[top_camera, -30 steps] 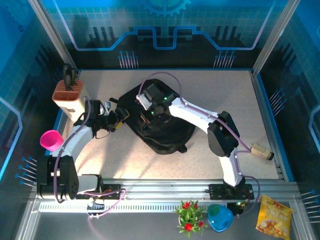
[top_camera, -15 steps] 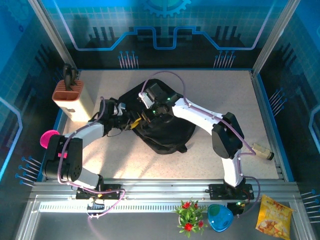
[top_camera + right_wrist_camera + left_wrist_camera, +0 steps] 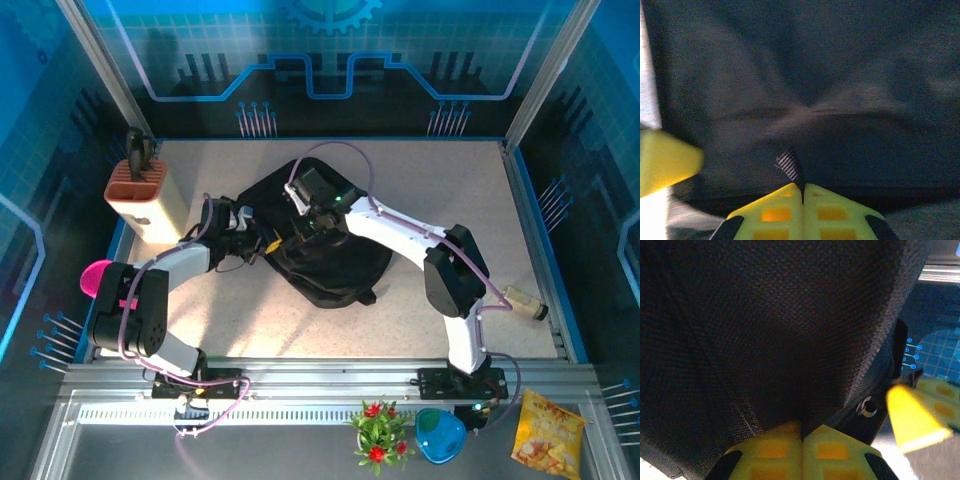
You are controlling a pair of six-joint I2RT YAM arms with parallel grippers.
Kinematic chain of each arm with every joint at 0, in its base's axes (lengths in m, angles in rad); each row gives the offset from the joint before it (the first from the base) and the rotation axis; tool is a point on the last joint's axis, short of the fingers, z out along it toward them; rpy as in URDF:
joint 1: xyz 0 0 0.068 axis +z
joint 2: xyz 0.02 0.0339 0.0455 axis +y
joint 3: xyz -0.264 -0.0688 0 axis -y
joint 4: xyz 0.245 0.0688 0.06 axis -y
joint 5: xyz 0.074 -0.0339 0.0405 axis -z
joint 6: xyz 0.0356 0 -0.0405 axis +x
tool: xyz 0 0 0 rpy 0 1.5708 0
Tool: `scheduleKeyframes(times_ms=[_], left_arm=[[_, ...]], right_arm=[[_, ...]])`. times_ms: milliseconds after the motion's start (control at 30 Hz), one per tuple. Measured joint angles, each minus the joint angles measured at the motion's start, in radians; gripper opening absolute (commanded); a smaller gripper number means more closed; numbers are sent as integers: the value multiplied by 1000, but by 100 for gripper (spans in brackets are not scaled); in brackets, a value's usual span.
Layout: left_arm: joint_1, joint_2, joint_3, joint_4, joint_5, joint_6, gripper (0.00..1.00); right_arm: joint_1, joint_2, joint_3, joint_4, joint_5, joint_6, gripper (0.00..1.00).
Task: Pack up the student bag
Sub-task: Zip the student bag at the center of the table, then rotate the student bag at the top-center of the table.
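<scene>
Left claw (image 3: 801, 437) is clenched on a fold of the student bag (image 3: 330, 262) at its left edge; right claw (image 3: 803, 192) is pinched shut on a small striped tab (image 3: 789, 164) near the bag's left edge. The bag lies mid-tabletop (image 3: 450, 190), long axis running far-left to near-right, directly under both claws. Opening it likely turns on pulling the two grips apart across that axis
</scene>
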Motion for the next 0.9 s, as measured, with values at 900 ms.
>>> scheduleKeyframes(times_ms=[900], left_arm=[[-51,105,269,-175,-57,106,0]], right_arm=[[-218,-20,-4,-71,215,173,0]])
